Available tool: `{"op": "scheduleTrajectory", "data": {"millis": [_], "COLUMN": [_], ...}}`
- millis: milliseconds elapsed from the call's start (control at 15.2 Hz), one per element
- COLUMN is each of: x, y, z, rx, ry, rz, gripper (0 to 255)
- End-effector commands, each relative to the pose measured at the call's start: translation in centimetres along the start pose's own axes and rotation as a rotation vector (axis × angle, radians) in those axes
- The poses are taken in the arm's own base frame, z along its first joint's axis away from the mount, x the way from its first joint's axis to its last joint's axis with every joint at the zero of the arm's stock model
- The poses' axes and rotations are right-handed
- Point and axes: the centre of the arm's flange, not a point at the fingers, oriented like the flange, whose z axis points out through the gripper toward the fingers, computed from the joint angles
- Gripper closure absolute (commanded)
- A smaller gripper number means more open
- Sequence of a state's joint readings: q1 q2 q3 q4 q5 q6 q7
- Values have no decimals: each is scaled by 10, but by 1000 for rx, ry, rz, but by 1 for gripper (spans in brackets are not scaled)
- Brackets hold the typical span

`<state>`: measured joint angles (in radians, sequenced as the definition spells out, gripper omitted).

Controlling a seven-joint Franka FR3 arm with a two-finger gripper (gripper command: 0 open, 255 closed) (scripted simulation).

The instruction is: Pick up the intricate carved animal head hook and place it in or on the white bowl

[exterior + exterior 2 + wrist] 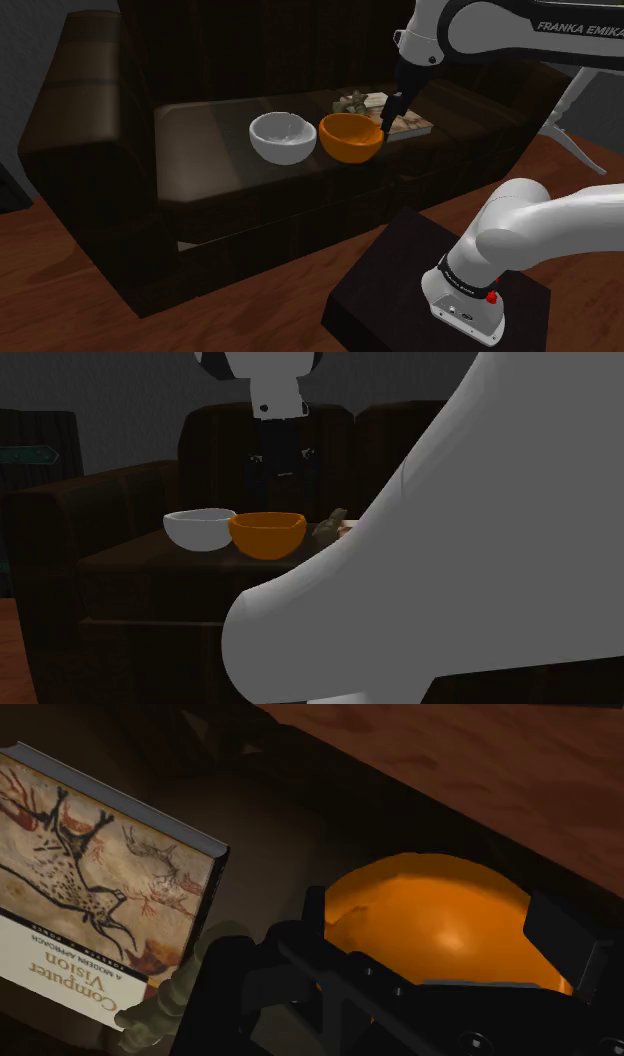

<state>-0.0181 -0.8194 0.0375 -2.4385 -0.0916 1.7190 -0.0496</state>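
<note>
Hovered over the orange bowl point(350, 138) with the claw point(391, 115) released, fingers apart and clasping nothing. Found the carved hook point(160, 1004) off to the claw's side, away from that bowl, low on the sofa seat point(210, 150) at the book's point(100, 884) corner, its long axis seemingly slanting toward the nearer finger. Placed the white bowl point(281, 137) beyond the orange one, opposite the hook. Judged a sideways shift toward the book necessary before descending.
</note>
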Motion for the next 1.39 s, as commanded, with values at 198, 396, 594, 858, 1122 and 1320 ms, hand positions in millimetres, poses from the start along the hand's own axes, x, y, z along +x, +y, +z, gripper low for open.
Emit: {"op": "scheduleTrajectory", "data": {"millis": [198, 396, 594, 858, 1122, 1320], "x": [33, 65, 95, 132, 165, 187], "y": [16, 34, 56, 88, 124, 154], "z": [14, 29, 43, 61, 79, 92], "rx": [-19, -38, -56, -81, -106, -125], "ry": [-8, -15, -23, -33, -43, -50], "rz": [79, 157, 236, 341, 445, 524], "gripper": [0, 0, 0, 0, 0, 0]}}
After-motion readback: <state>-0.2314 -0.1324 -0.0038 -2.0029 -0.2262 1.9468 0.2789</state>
